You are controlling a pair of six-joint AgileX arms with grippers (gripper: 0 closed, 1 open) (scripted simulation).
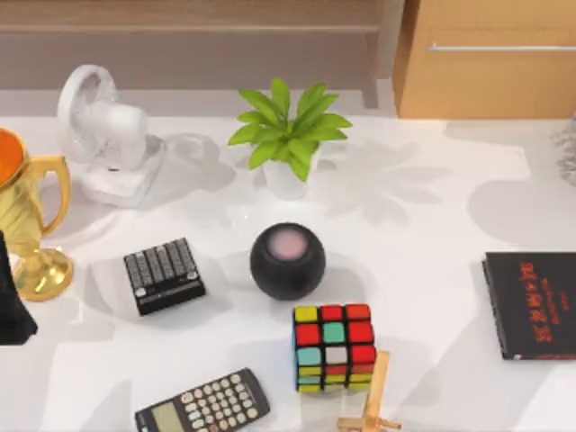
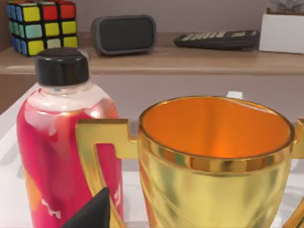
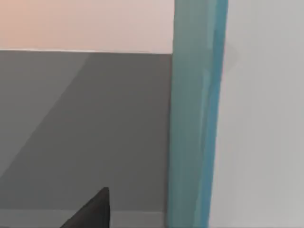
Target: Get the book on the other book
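The other book [image 1: 531, 304], thin and black with red lettering, lies flat at the table's right edge in the top view. The book shows very close in the right wrist view as an upright teal-blue band [image 3: 194, 118], with a white surface on one side and grey on the other. A dark part of my right gripper [image 3: 92, 211] pokes into that view, apart from the teal band. My left gripper [image 1: 11, 306] is parked at the table's far left beside a gold trophy [image 1: 31, 225].
A white fan [image 1: 103, 126] and a potted plant [image 1: 288, 135] stand at the back. A black round speaker [image 1: 287, 261], a Rubik's cube [image 1: 333, 346], a small black keypad [image 1: 164, 274], a calculator [image 1: 202, 405] and a wooden piece [image 1: 371, 405] fill the middle and front. A pink bottle [image 2: 61, 142] stands by the trophy.
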